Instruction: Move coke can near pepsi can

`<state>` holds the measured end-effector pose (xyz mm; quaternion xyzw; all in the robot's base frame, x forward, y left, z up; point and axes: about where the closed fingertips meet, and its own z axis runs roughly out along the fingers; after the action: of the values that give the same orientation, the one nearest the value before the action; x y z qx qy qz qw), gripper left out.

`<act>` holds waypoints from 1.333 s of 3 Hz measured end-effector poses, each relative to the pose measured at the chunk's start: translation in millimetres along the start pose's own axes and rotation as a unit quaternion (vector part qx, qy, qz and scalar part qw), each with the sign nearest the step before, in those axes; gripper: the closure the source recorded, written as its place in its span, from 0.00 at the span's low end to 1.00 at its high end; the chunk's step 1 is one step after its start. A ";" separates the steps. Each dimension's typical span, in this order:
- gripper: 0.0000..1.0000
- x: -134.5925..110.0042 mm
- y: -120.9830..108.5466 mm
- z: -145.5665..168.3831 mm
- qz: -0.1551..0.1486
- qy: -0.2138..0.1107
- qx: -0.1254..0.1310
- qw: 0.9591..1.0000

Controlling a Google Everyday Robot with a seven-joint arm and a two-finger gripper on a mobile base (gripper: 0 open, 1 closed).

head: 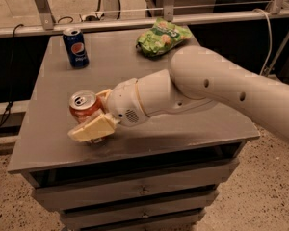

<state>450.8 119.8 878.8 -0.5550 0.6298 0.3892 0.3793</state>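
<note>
The red-orange coke can stands upright near the front left of the grey table. My gripper is at the can, with one cream finger across its lower front and the other finger behind its right side. The fingers are closing on the can between them, and the can's base is hidden by the front finger. The dark blue pepsi can stands upright at the back left of the table, well apart from the coke can.
A green chip bag lies at the back right of the table. My thick white arm crosses the right half of the table. A metal rail runs behind the table. Drawers sit below the front edge.
</note>
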 end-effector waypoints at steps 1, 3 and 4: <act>0.85 -16.1 -18.4 -47.9 -0.026 0.002 0.044 0.999; 1.00 -23.7 -12.9 -49.0 -0.033 0.004 0.047 0.998; 1.00 -28.0 -37.1 -57.4 -0.035 -0.008 0.086 0.996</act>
<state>487.8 75.8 925.2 -0.5389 0.6381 0.3248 0.4437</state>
